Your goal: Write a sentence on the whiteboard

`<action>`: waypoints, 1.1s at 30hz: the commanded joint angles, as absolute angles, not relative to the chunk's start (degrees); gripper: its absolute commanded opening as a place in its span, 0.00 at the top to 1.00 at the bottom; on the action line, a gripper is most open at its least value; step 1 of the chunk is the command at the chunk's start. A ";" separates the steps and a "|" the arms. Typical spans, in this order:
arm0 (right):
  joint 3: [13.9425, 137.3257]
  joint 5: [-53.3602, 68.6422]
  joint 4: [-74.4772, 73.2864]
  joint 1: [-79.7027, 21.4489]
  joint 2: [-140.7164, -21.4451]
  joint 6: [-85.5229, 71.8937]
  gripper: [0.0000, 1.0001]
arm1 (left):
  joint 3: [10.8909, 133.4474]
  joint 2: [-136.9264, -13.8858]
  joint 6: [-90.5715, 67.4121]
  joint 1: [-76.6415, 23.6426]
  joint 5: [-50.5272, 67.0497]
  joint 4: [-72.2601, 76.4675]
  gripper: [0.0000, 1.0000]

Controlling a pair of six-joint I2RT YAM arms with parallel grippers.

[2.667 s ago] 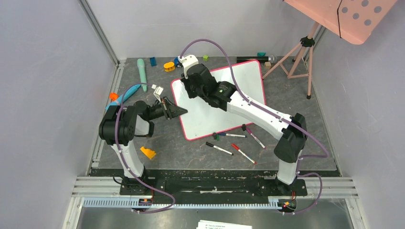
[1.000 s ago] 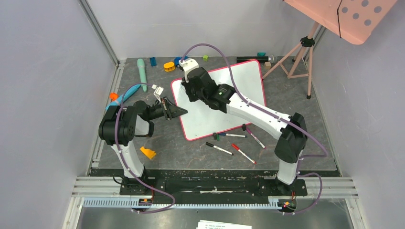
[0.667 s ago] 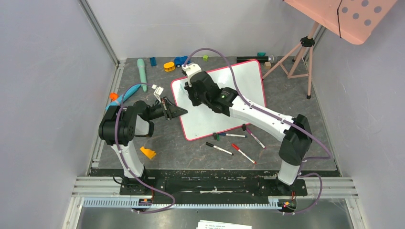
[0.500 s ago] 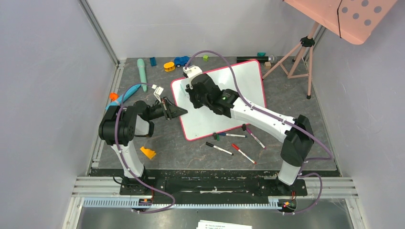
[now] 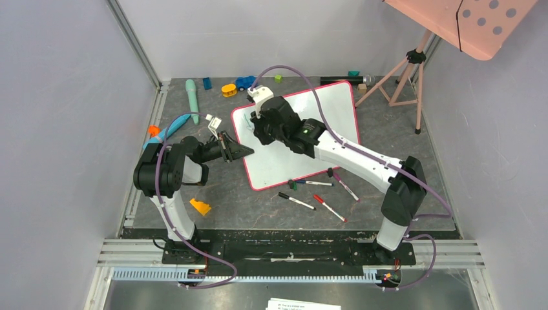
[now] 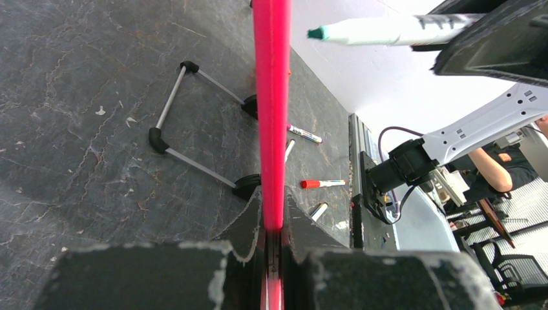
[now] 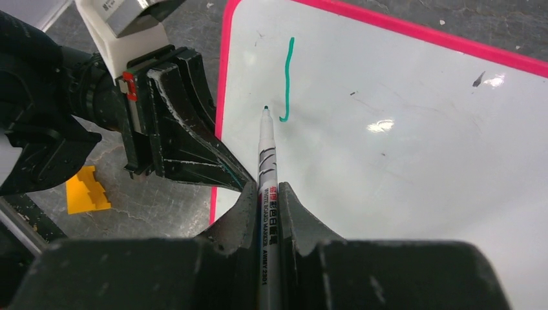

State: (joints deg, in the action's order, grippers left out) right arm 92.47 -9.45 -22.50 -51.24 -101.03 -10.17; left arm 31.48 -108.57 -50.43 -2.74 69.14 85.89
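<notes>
The whiteboard [image 5: 329, 113], white with a pink-red rim [image 6: 271, 97], lies tilted on the dark table. My left gripper [image 5: 248, 150] [image 6: 273, 201] is shut on its left rim. My right gripper [image 5: 257, 131] [image 7: 267, 188] hangs over the board's upper left area, shut on a white marker [image 7: 266, 152] with a green tip. Of the sentence, a single green vertical stroke [image 7: 288, 74] with a hooked lower end shows on the whiteboard [image 7: 400, 161]. The tip sits just left of that hook. In the left wrist view the marker [image 6: 388, 29] stands slightly off the board face.
Several loose markers [image 5: 296, 201] lie by the board's near edge, one red-capped [image 5: 329, 208]. A yellow wedge [image 5: 200, 206] sits near the left arm. Toys [image 5: 229, 90] and a teal handle [image 5: 192, 100] line the back. A tripod [image 5: 404, 77] holds a pink dotted panel [image 5: 478, 22] at back right.
My right wrist has drifted a little toward me from the board's top-left corner, the marker with it. The left arm and the board have stayed put.
</notes>
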 commanded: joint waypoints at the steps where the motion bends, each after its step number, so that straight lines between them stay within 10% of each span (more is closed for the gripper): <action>1: 95.33 -8.30 -18.98 -51.09 -97.52 -8.88 1.00 | 30.43 -107.67 -47.11 -4.31 75.50 89.21 0.98; 33: 103.02 -12.97 -22.43 -50.15 -104.85 -8.13 1.00 | 30.34 -107.40 -47.07 -4.31 75.69 89.21 0.98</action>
State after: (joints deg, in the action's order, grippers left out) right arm 100.18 -11.25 -23.14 -50.41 -104.86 -8.71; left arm 31.48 -108.49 -50.41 -2.76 69.30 85.89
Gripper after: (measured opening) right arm 0.121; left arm 0.092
